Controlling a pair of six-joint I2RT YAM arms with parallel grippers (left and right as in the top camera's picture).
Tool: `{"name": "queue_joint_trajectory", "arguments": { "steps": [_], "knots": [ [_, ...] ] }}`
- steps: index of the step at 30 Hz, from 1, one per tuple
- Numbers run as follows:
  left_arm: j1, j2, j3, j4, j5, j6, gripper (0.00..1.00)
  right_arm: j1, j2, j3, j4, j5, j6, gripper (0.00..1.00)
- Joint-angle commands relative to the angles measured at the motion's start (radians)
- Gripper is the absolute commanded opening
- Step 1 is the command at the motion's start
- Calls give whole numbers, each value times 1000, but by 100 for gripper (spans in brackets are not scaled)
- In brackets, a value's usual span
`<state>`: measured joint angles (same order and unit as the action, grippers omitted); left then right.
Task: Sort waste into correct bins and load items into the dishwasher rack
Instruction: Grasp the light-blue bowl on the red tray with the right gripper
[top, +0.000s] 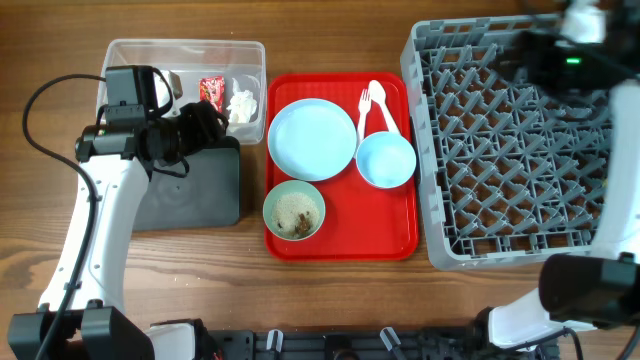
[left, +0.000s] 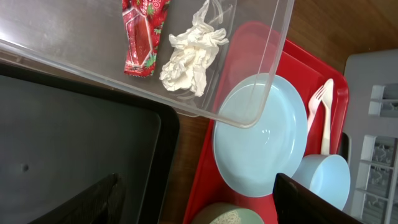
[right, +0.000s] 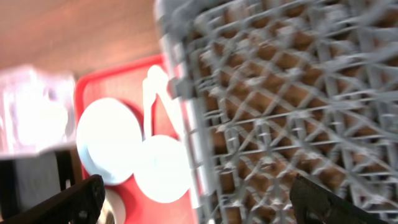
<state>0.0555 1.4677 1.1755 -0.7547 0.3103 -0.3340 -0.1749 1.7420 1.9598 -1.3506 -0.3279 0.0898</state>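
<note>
Red wrapper (top: 212, 90) lies in clear tub (top: 140, 48), just beside left gripper (top: 215, 125)

Blurred grey rack (right: 280, 112) beside red tray (right: 115, 84).

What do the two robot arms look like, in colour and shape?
The left arm and right arm have white tube-like links and black joints. A thin black cable loops beside the left arm. The right arm's dark wrist shows a small green light. The fingers are black.
</note>
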Motion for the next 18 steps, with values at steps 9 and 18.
{"name": "queue_joint_trajectory", "arguments": {
  "steps": [9,18],
  "knots": [
    [5,-16,1,2,-13,13,78,566,2,-304,85,243,298,97],
    [5,-16,1,1,-13,13,78,649,3,-647,292,444,676,97]
  ]
}}
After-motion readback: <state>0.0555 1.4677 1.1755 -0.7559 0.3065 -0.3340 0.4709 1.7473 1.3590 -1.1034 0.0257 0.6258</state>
